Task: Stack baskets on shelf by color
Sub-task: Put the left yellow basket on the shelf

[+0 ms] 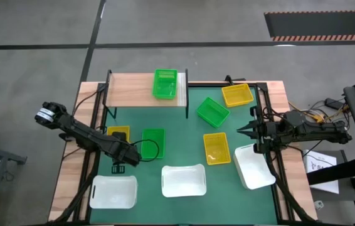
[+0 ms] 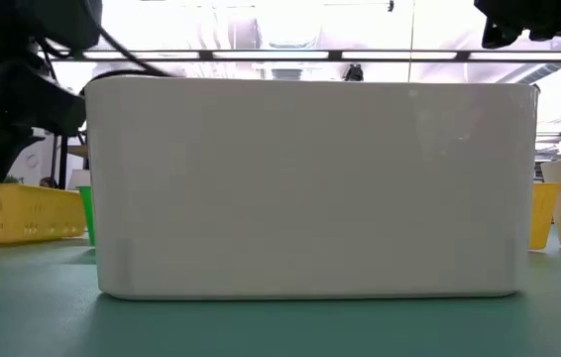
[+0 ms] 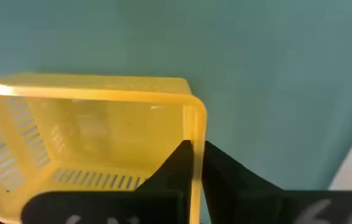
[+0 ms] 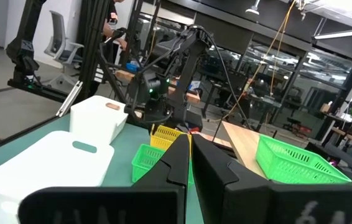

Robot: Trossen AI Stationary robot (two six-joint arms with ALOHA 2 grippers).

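We saw green counter mat (image 1: 184,144), glass-walled room behind; left pincer (image 3: 196,163) clamped yellow basket (image 3: 89,134) wall; right pincer (image 4: 190,152) clenched, empty.

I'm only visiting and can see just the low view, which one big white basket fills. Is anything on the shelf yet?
Observer: Yes, one green basket sits on the shelf, and nothing else.
Operator: What is the dark arm on my left doing?
Observer: That is the left gripper, clamped on the wall of a yellow basket.
Operator: And the other arm?
Observer: The right gripper is shut and empty, near another white basket.
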